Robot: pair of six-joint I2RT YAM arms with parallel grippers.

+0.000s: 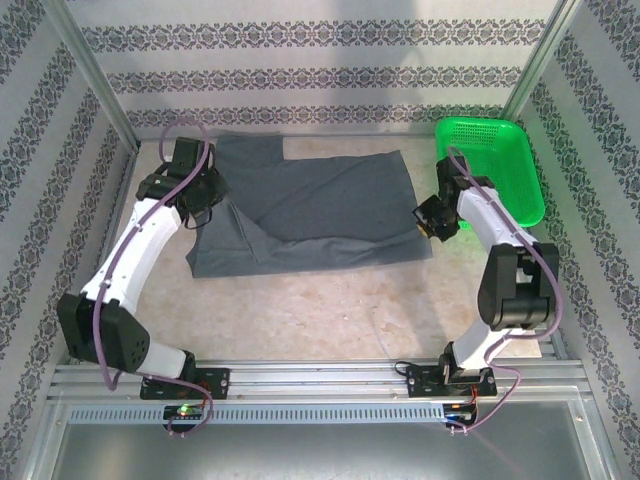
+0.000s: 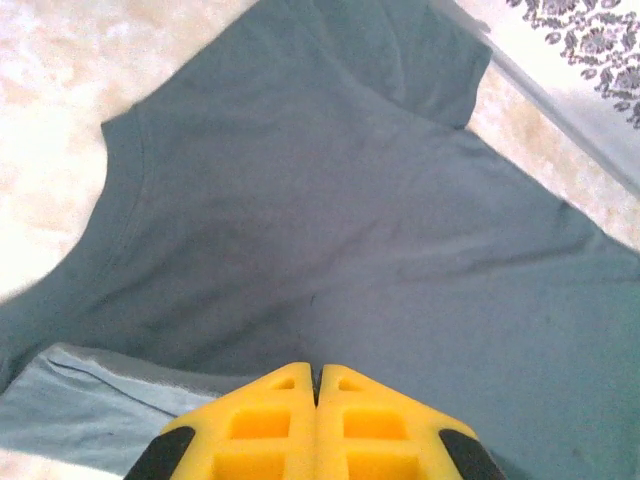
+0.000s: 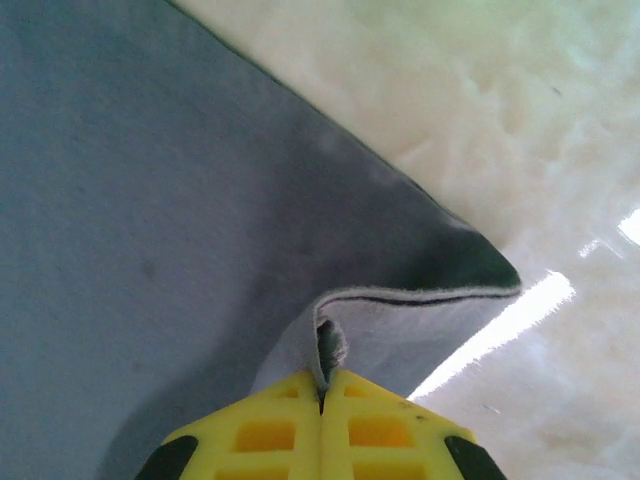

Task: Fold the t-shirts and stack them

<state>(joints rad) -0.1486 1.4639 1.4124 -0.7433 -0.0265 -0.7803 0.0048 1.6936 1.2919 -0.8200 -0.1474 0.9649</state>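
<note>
while the t-shirt [image 1: 330,210] is laid spread out on the table [image 1: 330,310], left of the green basket [image 1: 515,165] at the far right, its right edge is pinched and raised by the right gripper [image 3: 322,390]. the left gripper [image 2: 317,372] is held pressed together at the shirt's left edge; whether cloth is caught there cannot be told.

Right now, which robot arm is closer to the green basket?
Right. The right gripper pinches the edge of the t-shirt just beside the green basket. The left gripper is over the shirt's opposite end, far from the basket.
</note>
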